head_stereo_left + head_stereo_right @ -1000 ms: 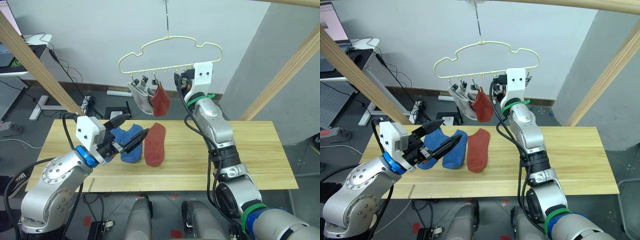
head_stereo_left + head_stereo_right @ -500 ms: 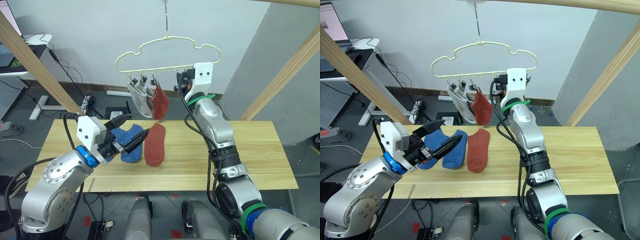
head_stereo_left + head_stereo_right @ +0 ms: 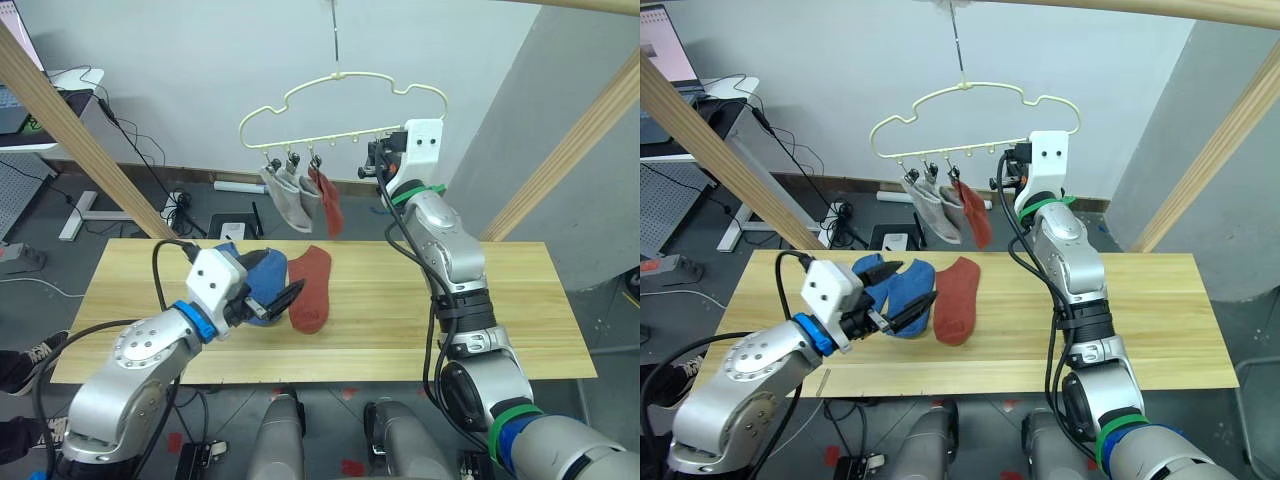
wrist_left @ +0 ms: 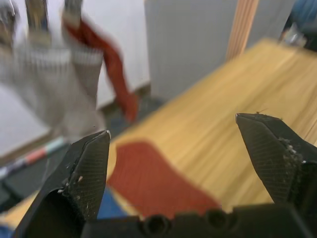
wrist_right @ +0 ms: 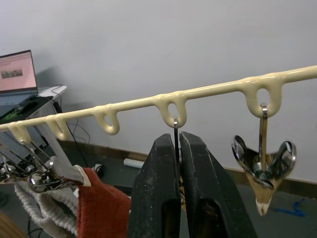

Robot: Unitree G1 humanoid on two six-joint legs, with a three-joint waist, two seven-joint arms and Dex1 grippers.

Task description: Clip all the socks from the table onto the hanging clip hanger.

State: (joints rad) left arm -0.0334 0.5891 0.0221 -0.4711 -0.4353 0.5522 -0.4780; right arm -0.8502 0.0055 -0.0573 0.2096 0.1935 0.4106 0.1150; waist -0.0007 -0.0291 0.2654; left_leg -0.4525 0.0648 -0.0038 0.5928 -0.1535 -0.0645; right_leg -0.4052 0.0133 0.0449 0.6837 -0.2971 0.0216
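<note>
At frame centre, the right gripper (image 5: 178, 148) reaches up, pinched on a clip (image 5: 175, 130) of the clip hanger (image 3: 300, 98); lower left, the left gripper (image 3: 270, 295) hovers agape over the blue socks (image 3: 262, 272).

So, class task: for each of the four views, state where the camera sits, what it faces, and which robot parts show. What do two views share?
Left eye, head: down at table, both arms.
Right eye, head: same scene, blue socks.
Left wrist: along open left end effector at red sock.
Right wrist: along right end effector, shut on a clip under the hanger.
Both wrist views share the hung red sock.
</note>
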